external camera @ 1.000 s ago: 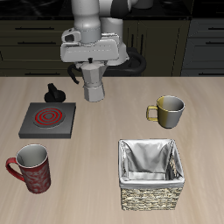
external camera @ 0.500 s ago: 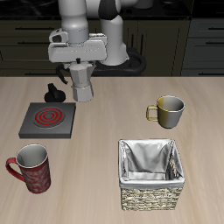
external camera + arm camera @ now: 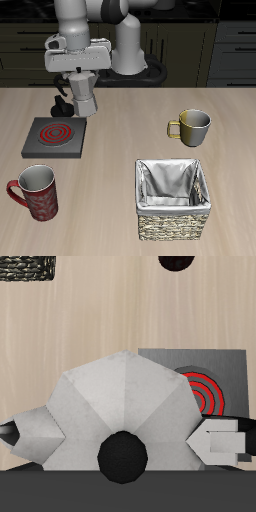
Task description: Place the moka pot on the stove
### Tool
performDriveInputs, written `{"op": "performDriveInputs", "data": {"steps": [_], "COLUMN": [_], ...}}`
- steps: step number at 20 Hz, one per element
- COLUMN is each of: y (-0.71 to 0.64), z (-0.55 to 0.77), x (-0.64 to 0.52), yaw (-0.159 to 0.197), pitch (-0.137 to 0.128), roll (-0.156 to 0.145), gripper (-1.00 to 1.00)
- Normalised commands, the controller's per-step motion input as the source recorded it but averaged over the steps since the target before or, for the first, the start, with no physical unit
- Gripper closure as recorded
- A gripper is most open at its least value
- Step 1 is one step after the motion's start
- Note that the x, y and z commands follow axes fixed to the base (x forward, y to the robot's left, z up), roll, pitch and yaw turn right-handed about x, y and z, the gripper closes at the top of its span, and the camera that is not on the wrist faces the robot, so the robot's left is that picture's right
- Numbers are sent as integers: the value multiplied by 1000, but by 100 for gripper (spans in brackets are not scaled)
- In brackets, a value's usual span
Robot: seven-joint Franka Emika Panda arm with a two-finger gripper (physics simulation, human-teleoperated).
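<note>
while the gripper [image 3: 80,75] holds the moka pot [image 3: 83,98] clamped between its jaws and lifted off the table, the pot hangs just below it, with the stove [image 3: 54,137] lower down and a little ahead, not yet squarely under the pot's base. if it is lowered from here, the base could catch the plate's back edge and tip, since the wrist view shows the red burner ring [image 3: 208,394] only partly beneath the pot.
</note>
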Motion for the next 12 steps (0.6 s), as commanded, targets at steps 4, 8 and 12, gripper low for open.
{"op": "performDriveInputs", "data": {"steps": [4,8,12], "y": [-346,-342,-210], "z": [28,63,-39], "x": [-13,-39,-21], "yaw": [4,9,16], "pitch": [-11,-11,-11], "roll": [-40,-37,-19], "gripper": [100,100,100]}}
